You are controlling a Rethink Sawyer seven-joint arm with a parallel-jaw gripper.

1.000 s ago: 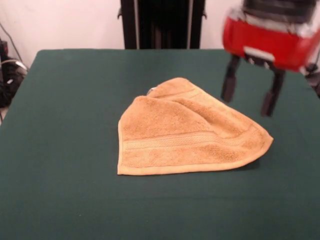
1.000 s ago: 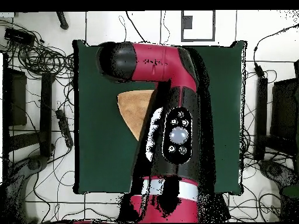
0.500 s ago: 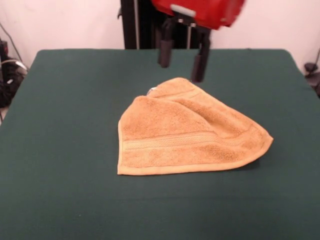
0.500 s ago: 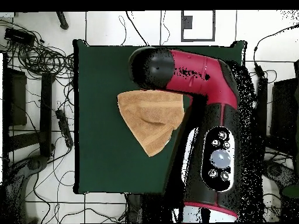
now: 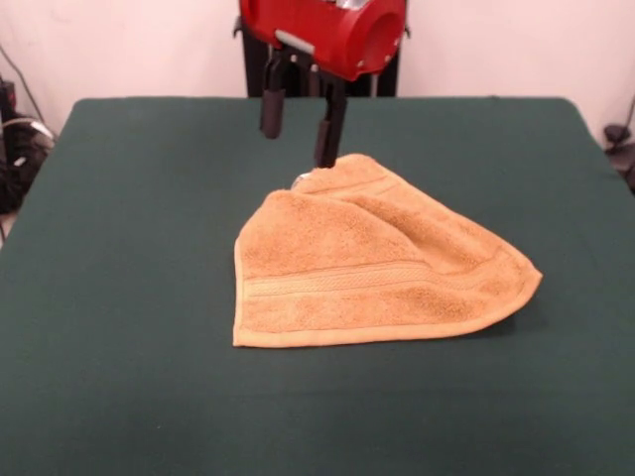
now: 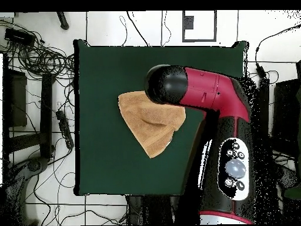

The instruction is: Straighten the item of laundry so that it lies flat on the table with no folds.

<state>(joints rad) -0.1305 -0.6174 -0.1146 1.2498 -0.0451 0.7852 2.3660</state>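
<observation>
- Table (image 5: 119, 297) bare on every side of the folded washcloth (image 5: 367, 263); open approach from the left, right and near edges in the front view.
- Gripper (image 5: 300, 134), fingers apart, hangs high above the cloth's near edge.
- Overhead: arm (image 6: 206, 94) covers the cloth's upper right corner.

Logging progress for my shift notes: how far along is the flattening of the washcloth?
Nothing is done: the washcloth lies folded into a rough triangle on the table. In hand: the open gripper hovers high above its near edge, gripping nothing. Left: grasp a corner, unfold and smooth the cloth flat.
</observation>
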